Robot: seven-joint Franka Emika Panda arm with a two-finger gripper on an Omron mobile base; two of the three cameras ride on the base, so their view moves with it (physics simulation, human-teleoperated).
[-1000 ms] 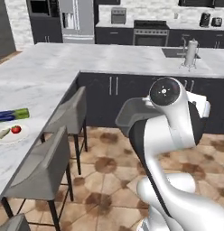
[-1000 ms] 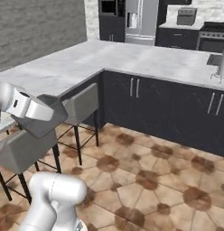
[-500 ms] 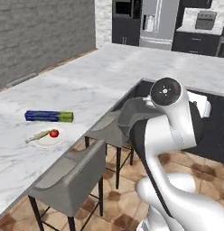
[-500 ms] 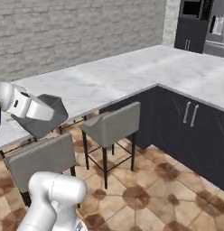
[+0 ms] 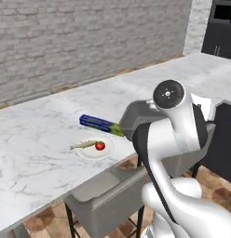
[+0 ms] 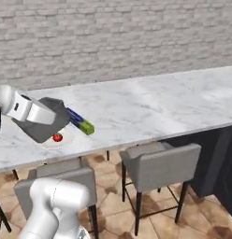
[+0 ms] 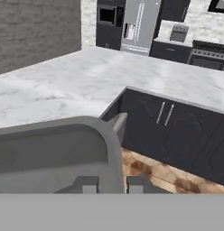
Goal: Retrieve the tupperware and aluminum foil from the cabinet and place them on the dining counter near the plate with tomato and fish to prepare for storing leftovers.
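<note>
My gripper [image 7: 112, 185] is shut on the rim of the tupperware [image 7: 55, 153], a dark grey tub held in the air. In the left base view the tupperware [image 5: 135, 118] hangs just in front of my wrist, over the near edge of the dining counter [image 5: 38, 139]. On that white marble slab lies the aluminum foil [image 5: 98, 124], a slim blue box with a green end. Just nearer than it stands the plate [image 5: 91, 151] with the tomato [image 5: 100, 145] and the fish [image 5: 83, 144]. In the right base view the tupperware [image 6: 41, 130] overlaps the plate [image 6: 54, 141], tomato [image 6: 57, 137] and foil [image 6: 80, 121].
Grey chairs [image 6: 157, 165] [image 5: 108, 197] are tucked under the counter's near edge. A grey brick wall [image 6: 118, 37] runs behind the counter. The hand view looks past the tub at black lower cabinets [image 7: 168, 131], a fridge [image 7: 138, 22] and a stove [image 7: 208, 61].
The whole picture has swung: the base has turned toward the dining counter, so plate and foil now sit near the middle. The tub stays in my grip.
</note>
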